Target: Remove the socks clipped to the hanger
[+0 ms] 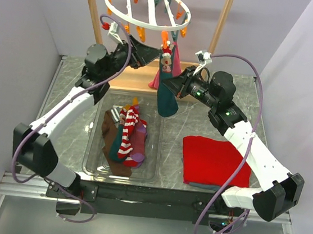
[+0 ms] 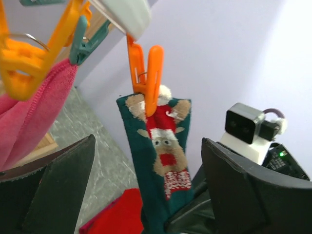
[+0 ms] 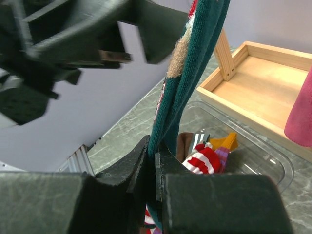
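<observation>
A dark teal sock with a reindeer face (image 1: 168, 96) hangs from an orange clip (image 2: 147, 78) on the round white hanger (image 1: 149, 6). My right gripper (image 1: 170, 85) is shut on the sock's middle; in the right wrist view the sock (image 3: 195, 63) runs down between the closed fingers (image 3: 146, 165). My left gripper (image 1: 147, 52) is open, up by the clip; in its wrist view the jaws stand wide apart on either side of the sock (image 2: 161, 161). Several socks, brown, red-and-white striped and purple (image 1: 126, 136), lie in a clear bin (image 1: 93, 155).
A pink cloth (image 1: 155, 81) hangs from the hanger behind the sock. A red folded cloth (image 1: 214, 160) lies on the table at the right. A wooden tray (image 3: 258, 83) and two wooden posts (image 1: 90, 5) stand at the back.
</observation>
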